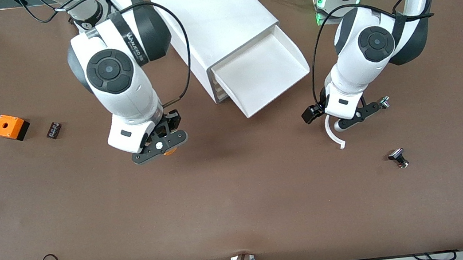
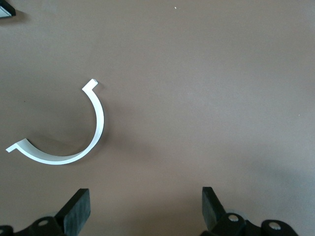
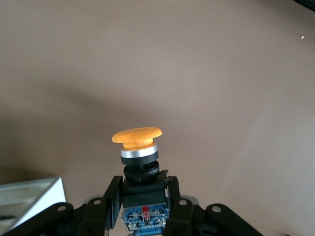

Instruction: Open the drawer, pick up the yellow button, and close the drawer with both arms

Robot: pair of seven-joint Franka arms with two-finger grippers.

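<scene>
Small black-and-silver part (image 1: 398, 158), table (image 1: 242, 209); left gripper (image 1: 357, 116) spread above, at 11 o'clock. Right gripper (image 1: 161, 147) pinching orange-capped black button (image 3: 137, 147) over table. Top white drawer (image 1: 266, 74) pulled out.

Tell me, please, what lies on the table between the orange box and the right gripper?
Only a small black part beside the orange box; the stretch on to the right gripper, shut on the button, is bare in the front view.
</scene>
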